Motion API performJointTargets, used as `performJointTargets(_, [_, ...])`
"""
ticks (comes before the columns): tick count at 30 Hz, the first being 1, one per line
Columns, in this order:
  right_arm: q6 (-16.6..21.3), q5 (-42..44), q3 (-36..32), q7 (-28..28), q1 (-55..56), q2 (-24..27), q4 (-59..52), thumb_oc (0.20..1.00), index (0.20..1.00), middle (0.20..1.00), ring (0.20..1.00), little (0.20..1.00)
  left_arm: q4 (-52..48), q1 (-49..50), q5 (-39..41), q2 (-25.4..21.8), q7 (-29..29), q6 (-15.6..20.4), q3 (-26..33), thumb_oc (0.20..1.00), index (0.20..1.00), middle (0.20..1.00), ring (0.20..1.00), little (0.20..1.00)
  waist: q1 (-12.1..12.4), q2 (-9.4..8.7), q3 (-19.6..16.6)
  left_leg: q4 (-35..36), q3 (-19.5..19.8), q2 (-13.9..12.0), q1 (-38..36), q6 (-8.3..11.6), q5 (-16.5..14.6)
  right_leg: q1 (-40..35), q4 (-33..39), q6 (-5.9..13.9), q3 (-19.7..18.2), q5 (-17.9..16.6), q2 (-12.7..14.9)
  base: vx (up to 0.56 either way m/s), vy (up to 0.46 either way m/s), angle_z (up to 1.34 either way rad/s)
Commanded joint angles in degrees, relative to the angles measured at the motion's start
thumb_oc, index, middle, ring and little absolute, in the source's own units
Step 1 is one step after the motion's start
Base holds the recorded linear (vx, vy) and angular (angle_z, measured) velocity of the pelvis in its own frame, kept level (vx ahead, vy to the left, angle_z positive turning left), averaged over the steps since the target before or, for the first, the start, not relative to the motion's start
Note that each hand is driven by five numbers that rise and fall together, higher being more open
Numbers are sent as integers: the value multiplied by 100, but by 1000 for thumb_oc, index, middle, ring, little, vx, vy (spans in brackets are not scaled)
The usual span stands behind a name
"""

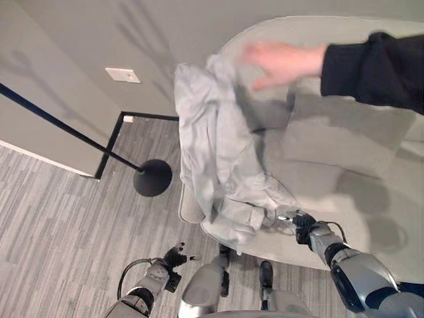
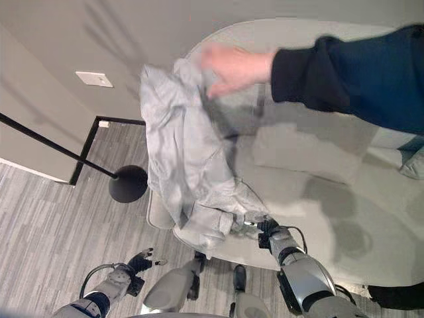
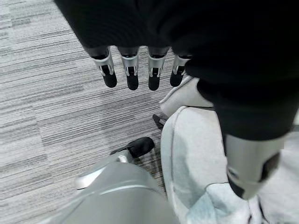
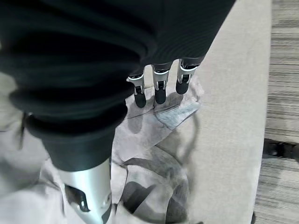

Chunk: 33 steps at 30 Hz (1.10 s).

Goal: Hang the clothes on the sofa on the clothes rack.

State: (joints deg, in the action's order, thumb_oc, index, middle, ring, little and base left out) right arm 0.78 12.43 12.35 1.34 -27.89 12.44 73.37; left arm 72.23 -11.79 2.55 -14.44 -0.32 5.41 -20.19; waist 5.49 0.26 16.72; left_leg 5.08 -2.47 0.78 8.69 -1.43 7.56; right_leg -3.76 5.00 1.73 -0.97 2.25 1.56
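Covering the lower left of the head views, a grey striped carpet floor (image 1: 53, 225) runs up to a plain light wall (image 1: 79, 40) in the upper left, where a white wall plate (image 1: 123, 75) sits and a dark baseboard strip (image 1: 112, 142) traces a corner. A black clothes rack pole (image 1: 66, 129) slants down from the left edge to its round black base (image 1: 152, 177) on the carpet, just left of the sofa. The pale beige sofa (image 1: 371, 218) takes the right half of the picture, with a matching cushion (image 1: 338, 132) resting on its seat. A light grey garment (image 1: 212, 152) hangs in a crumpled fall from the upper centre down onto the sofa's front edge, with a person's open hand (image 1: 281, 61) beside its top, reaching in from the upper right in a dark sleeve (image 1: 371, 66). The right hand (image 1: 301, 224) is at the garment's lower folds on the seat edge, its fingers (image 4: 160, 91) straight and apart over the cloth, gripping nothing. The left hand (image 1: 173, 257) hangs low at the bottom left above the carpet, fingers (image 3: 131, 77) straight and relaxed, empty.
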Motion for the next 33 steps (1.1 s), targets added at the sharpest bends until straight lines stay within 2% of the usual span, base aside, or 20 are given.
performJointTargets(1, [156, -193, -46, -166, 420, -98, -364, 1000, 1000, 1000, 1000, 1000, 621, -207, -197, 154, 107, 102, -263, 1000, 1000, 1000, 1000, 1000, -26, 122, -577, -8, -8, -152, -333, 384, -668, 156, 0, -107, -34, -507, 279, 28, -15, -4])
performJointTargets(3, [142, -595, 87, -201, 795, -63, -876, 1000, 1000, 1000, 1000, 1000, 669, -193, -207, 162, 124, 86, -208, 1000, 1000, 1000, 1000, 1000, -94, 55, -684, -8, -10, -136, -393, 362, -689, 110, 0, -103, -18, -535, 283, 0, 0, 0])
performJointTargets(7, [204, -1384, 311, -170, 1215, 322, -1657, 1000, 1000, 1000, 1000, 1000, 450, -241, -302, 205, 187, 48, -106, 1000, 1000, 1000, 1000, 1000, -192, 7, -811, -8, -20, -110, -500, 314, -666, -10, -45, -91, 5, -580, 279, -16, 1, -2])
performJointTargets(11, [341, -1674, 339, -249, 1361, 660, -2463, 1000, 1000, 1000, 1000, 1000, 203, -263, -394, 187, 196, 73, -112, 1000, 1000, 1000, 1000, 1000, -201, -39, -946, -8, 13, -104, -555, 269, -609, -34, -137, -84, 13, -613, 260, -51, -1, -7])
performJointTargets(16, [555, -1896, 479, -239, 1000, 1106, -3305, 1000, 1000, 1000, 1000, 1000, 200, -112, -326, 203, 194, 68, 200, 1000, 1000, 1000, 1000, 1000, -134, -90, -1078, -8, 36, -141, -629, 238, -555, -116, -211, -44, 45, -609, 250, -11, -5, -3])
performJointTargets(19, [641, -2042, 630, -217, 770, 1242, -3339, 1000, 1000, 1000, 1000, 1000, 260, -6, -296, 209, 181, 63, 358, 1000, 1000, 1000, 1000, 1000, -98, -101, -1097, -8, 15, -164, -685, 249, -511, -162, -245, -29, 83, -575, 236, 28, 3, 3])
performJointTargets(20, [689, -2122, 829, -222, 504, 1320, -3355, 1000, 1000, 1000, 1000, 1000, 372, 151, -236, 216, 154, 56, 543, 1000, 1000, 1000, 1000, 1000, -49, -119, -1074, -296, -64, -241, -687, 330, -398, -220, -311, 10, 178, -596, 264, 52, 6, 10])
performJointTargets(21, [714, -2115, 898, -219, 384, 1310, -3325, 1000, 1000, 1000, 1000, 1000, 450, 232, -210, 225, 147, 56, 666, 1000, 1000, 1000, 1000, 1000, -36, -140, -1064, -594, -67, -295, -611, 369, -416, -268, -326, 20, 244, -604, 299, 70, 34, 24])
performJointTargets(22, [701, -2062, 1157, -218, 30, 1260, -3022, 1000, 1000, 1000, 1000, 1000, 657, 271, -91, 255, 165, 26, 945, 1000, 1000, 1000, 1000, 1000, 88, -234, -1001, -1060, -106, -469, -366, 471, -445, -440, -297, 35, 274, -604, 460, 43, 32, 39])
performJointTargets(23, [707, -2060, 1165, -215, 15, 1254, -3009, 1000, 1000, 1000, 1000, 1000, 660, 265, -92, 254, 165, 28, 954, 1000, 1000, 1000, 1000, 1000, 71, -231, -990, -1104, -94, -471, -350, 473, -471, -451, -293, 35, 284, -601, 457, 72, 77, 49])
performJointTargets(24, [691, -2048, 1270, -231, -97, 1235, -2846, 1000, 1000, 1000, 1000, 1000, 741, 274, -39, 280, 177, -4, 1060, 1000, 1000, 1000, 1000, 1000, 161, -271, -976, -1044, -158, -637, -181, 474, -490, -559, -267, 59, 296, -597, 536, 176, 128, 52])
performJointTargets(25, [629, -1974, 1343, -236, -192, 1116, -2515, 1000, 1000, 1000, 1000, 1000, 792, 395, -62, 271, 171, -44, 1102, 1000, 1000, 1000, 1000, 1000, 312, -242, -1074, -617, -189, -875, -56, 452, -340, -707, -191, 75, 322, -606, 560, 245, 182, 67])
performJointTargets(27, [595, -1954, 1411, -205, -348, 1051, -2316, 1000, 1000, 1000, 1000, 1000, 794, 416, -106, 238, 176, -50, 1042, 1000, 1000, 1000, 1000, 1000, 389, -263, -1057, -446, -188, -972, 124, 462, -296, -809, -154, 78, 340, -599, 614, 209, 165, 54])
performJointTargets(28, [542, -1873, 1455, -158, -479, 925, -2022, 1000, 1000, 1000, 1000, 1000, 808, 434, -212, 211, 180, -61, 967, 1000, 1000, 1000, 1000, 1000, 502, -245, -1019, -238, -300, -1074, 415, 533, -275, -966, -64, 60, 437, -594, 687, 279, 257, 37])
performJointTargets(30, [492, -1704, 1322, -153, -362, 726, -1761, 1000, 1000, 1000, 1000, 1000, 888, 522, -272, 242, 189, -90, 1103, 1000, 1000, 1000, 1000, 1000, 500, -154, -1322, -9, -364, -982, 215, 676, -135, -1146, -2, 4, 519, -650, 803, 422, 409, 48])
performJointTargets(33, [455, -1607, 1199, -130, -320, 509, -1468, 1000, 1000, 1000, 1000, 1000, 875, 596, -362, 234, 187, -32, 1105, 1000, 1000, 1000, 1000, 1000, 573, -108, -1567, -8, -491, -796, 82, 631, -54, -1187, -252, -50, 570, -745, 1063, 385, 399, 29])
